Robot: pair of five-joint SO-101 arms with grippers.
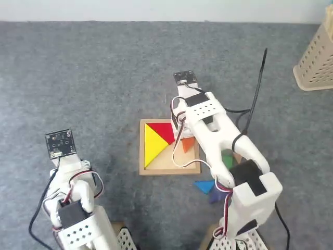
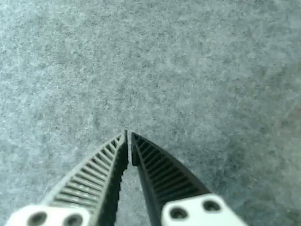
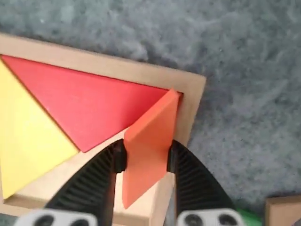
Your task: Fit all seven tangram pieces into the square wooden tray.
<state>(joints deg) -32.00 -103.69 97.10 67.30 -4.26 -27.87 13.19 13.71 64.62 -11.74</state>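
From above, the right arm (image 1: 218, 135) stretches forward over the wooden tray (image 1: 169, 167), wrist bent down at the tray's far right corner, where an orange piece (image 1: 187, 144) shows beneath it. A blue piece (image 1: 205, 185), a green piece (image 1: 227, 159) and a purple piece (image 1: 216, 195) lie outside the tray, back toward that arm's base. The left arm (image 1: 73, 208) sits folded back, well apart from the tray. Its left claw (image 2: 128, 136) is clenched, tips nearly meeting, empty above the grey bench (image 2: 211, 70). The right claw (image 3: 143, 157) grasps the orange piece by its two side edges. The piece is tilted, its long axis pointing away from the claw, far corner at the tray's corner beside the red triangle (image 3: 89, 108). The yellow triangle (image 3: 28, 136) lies flat to the left of that.
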